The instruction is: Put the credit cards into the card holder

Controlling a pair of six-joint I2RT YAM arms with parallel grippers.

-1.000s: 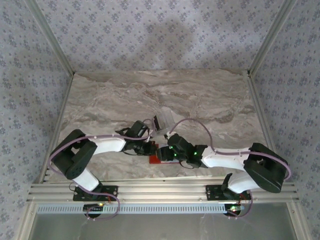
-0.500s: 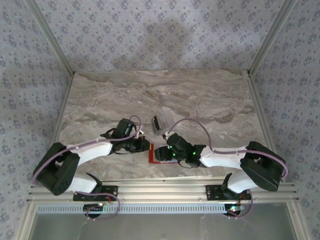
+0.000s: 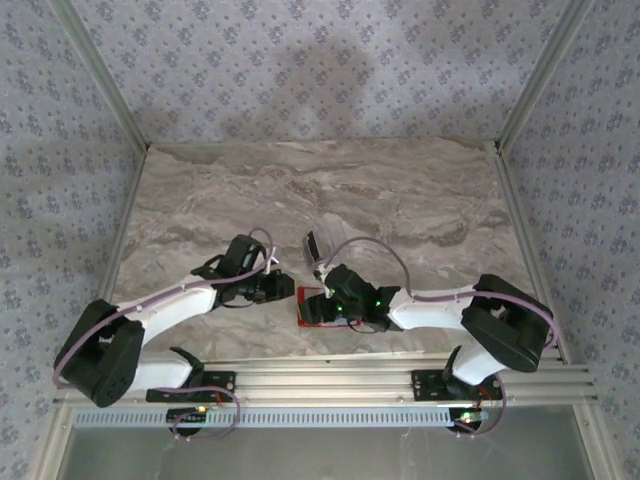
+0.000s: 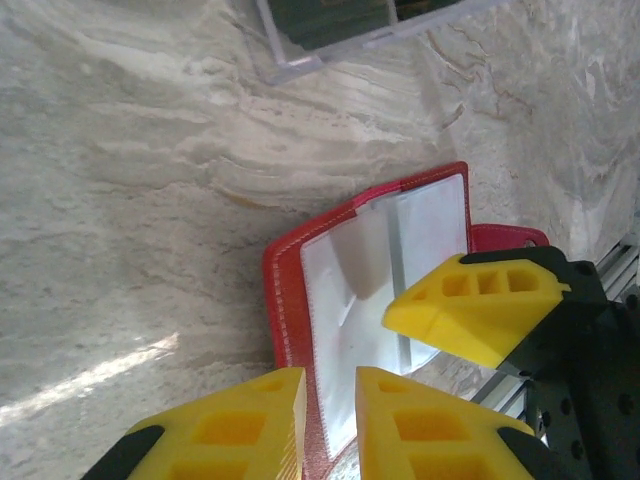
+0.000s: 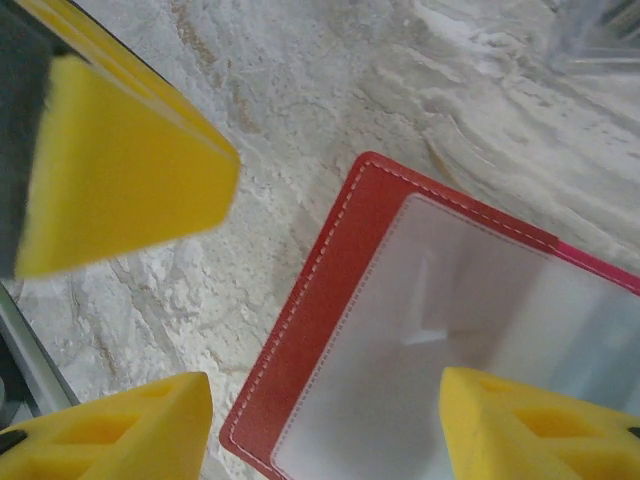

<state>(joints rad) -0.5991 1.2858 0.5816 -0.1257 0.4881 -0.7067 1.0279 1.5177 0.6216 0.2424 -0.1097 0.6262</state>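
Left gripper (image 4: 330, 385) is off the holder (image 4: 345, 270) now. It has backed away toward the left of the worktop (image 3: 200, 200), jaws parted just a crack, nothing in them. The holder lies open, silver side up, by the near edge, mid-worktop. Right gripper (image 5: 320, 425) hangs over its corner, jaws wide, gripping nothing. The holder looks ready for loading, I'd say. The cards (image 4: 330, 18) sit dark in the clear box (image 4: 285, 62) just behind. No brand or writing is legible.
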